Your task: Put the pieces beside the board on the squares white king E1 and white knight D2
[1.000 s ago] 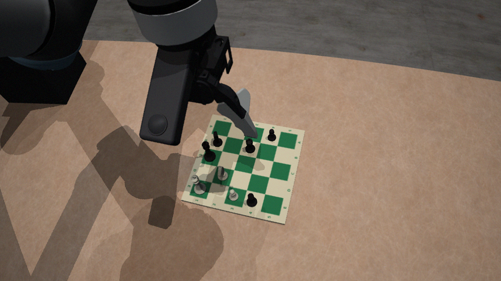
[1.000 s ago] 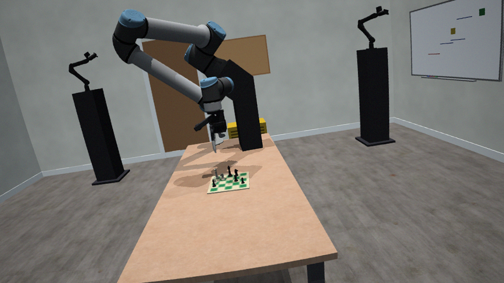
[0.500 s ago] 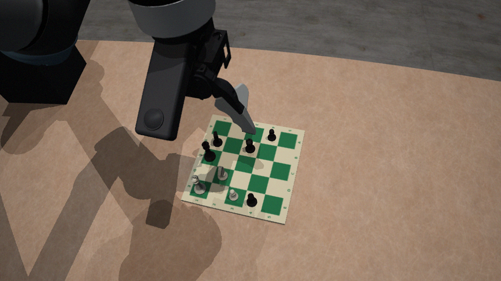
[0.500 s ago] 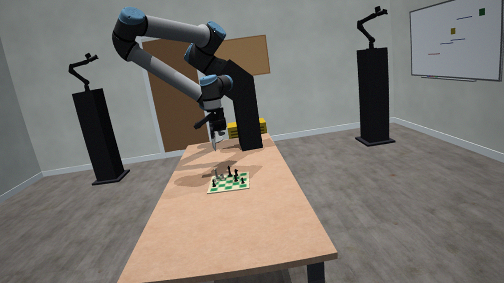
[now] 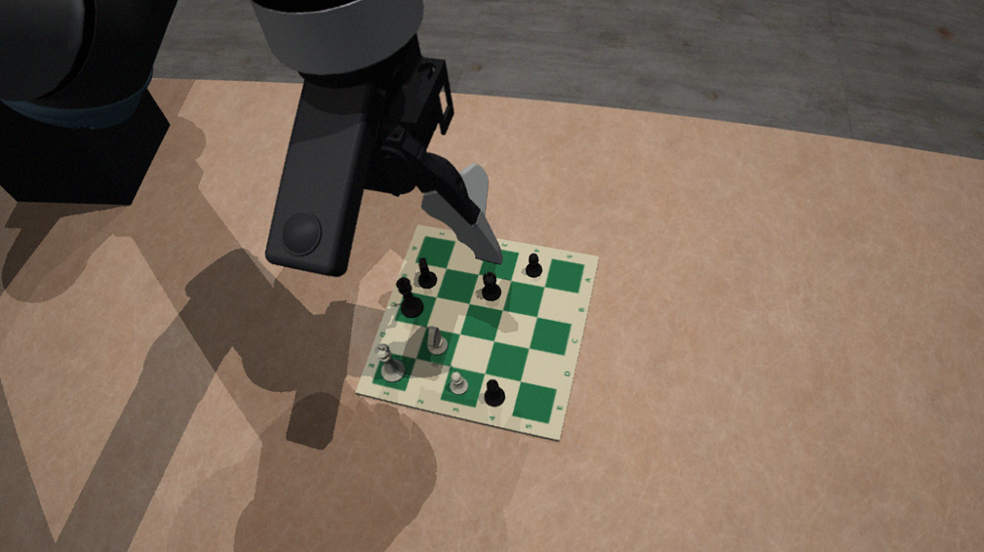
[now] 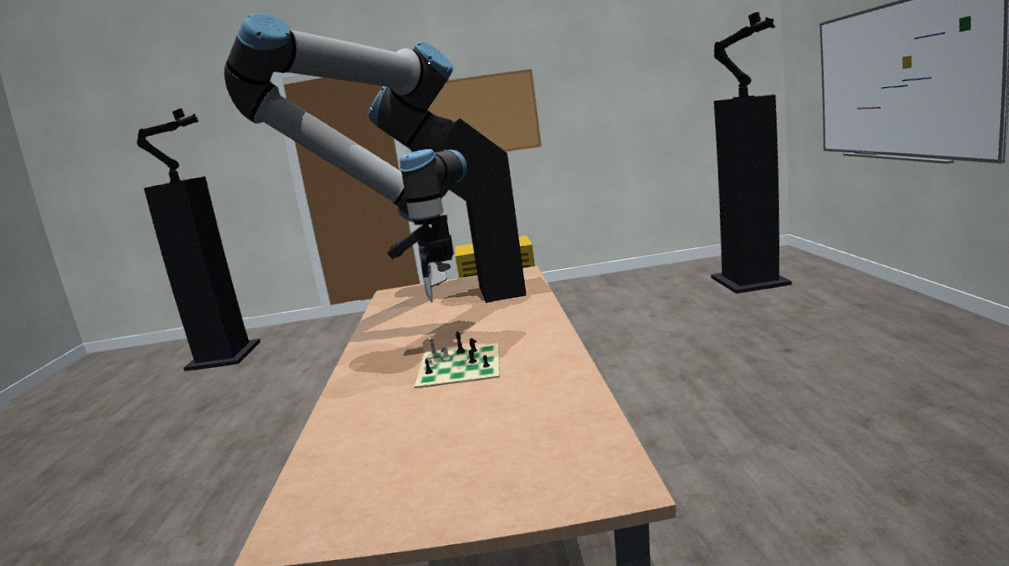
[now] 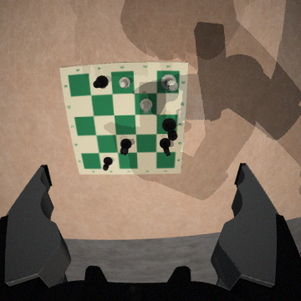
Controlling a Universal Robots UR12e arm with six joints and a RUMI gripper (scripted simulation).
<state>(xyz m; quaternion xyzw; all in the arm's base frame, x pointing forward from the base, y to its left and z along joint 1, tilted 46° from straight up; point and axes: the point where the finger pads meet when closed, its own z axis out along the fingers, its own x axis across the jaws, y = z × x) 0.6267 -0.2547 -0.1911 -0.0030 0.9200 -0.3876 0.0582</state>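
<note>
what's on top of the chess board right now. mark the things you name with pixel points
The board point(image 5: 542, 427) point(image 7: 130, 171) bears eight upright pieces: three white, five black. The white king point(image 5: 390, 365) point(image 7: 169, 83) stands on E1, the white knight point(image 5: 435, 340) point(image 7: 145, 105) on D2. The surface beneath each base is covered.

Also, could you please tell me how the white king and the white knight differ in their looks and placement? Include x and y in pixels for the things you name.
The white king point(image 5: 389, 367) point(image 6: 433, 348) point(image 7: 170, 82) is taller than the white knight point(image 5: 435, 341) point(image 6: 445, 353) point(image 7: 145, 105). The king narrows to a slim stem under its crown, while the knight has a blocky head. The king stands on corner square E1; the knight is on D2. Both are pale, upright, and on green squares.
</note>
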